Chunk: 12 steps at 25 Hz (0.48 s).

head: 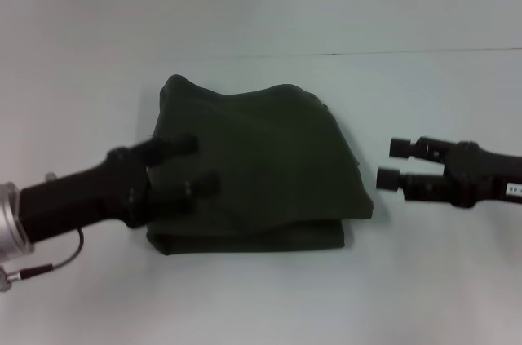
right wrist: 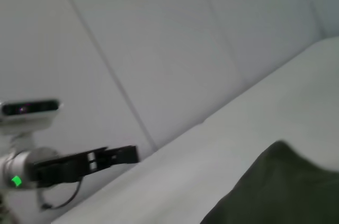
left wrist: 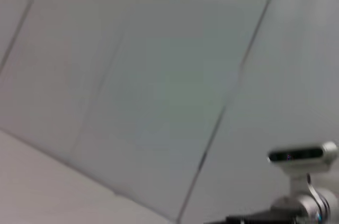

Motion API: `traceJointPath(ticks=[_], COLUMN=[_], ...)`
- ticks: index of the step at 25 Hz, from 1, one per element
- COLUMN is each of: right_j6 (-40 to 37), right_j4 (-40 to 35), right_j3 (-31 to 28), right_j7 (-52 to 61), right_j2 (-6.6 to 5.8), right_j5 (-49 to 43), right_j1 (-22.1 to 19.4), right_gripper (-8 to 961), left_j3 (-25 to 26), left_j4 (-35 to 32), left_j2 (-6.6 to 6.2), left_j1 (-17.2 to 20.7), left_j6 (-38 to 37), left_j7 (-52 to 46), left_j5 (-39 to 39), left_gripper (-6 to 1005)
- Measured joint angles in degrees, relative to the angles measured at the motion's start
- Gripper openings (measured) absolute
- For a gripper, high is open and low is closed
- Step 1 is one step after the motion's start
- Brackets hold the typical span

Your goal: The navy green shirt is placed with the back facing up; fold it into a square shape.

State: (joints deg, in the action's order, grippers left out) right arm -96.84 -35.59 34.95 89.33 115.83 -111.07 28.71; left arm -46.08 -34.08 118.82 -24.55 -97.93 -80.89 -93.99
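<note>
The navy green shirt [head: 261, 165] lies on the white table, folded into a rough rectangle with doubled layers along its near edge and its far edge slightly rumpled. My left gripper [head: 198, 165] hovers open over the shirt's left part, fingers spread and pointing right. At the right, my right gripper [head: 395, 162] is open and points left, a short gap from the shirt's right edge. In the right wrist view a corner of the shirt [right wrist: 280, 192] shows, with the left gripper [right wrist: 114, 156] farther off. The left wrist view shows no shirt.
The white table [head: 261, 304] extends on all sides of the shirt, with a seam line [head: 367, 54] across it at the back. Pale wall panels [left wrist: 159, 75] fill the left wrist view, where the right arm's wrist camera [left wrist: 302, 155] shows.
</note>
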Motion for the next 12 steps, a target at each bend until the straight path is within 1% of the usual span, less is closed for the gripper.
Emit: traceJointPath(ticks=[5, 12], right_j6=[-1.0, -1.1], right_j4=[0.0, 0.0], right_j3=[0.0, 0.2], right_j7=[0.6, 0.7], right_j2=[-0.11, 0.11], right_j5=[-3.6, -4.1], right_j1=[0.4, 0.0], right_gripper=[946, 946], left_j3=[-0.4, -0.4], left_j4=[-1.0, -0.9], left_j2=[-0.07, 0.34], left_j1=[-1.0, -0.9], left_j6=[-0.3, -0.3], left_j7=[-4.0, -4.3], left_j5=[-8.2, -10.1], left_gripper=[904, 903])
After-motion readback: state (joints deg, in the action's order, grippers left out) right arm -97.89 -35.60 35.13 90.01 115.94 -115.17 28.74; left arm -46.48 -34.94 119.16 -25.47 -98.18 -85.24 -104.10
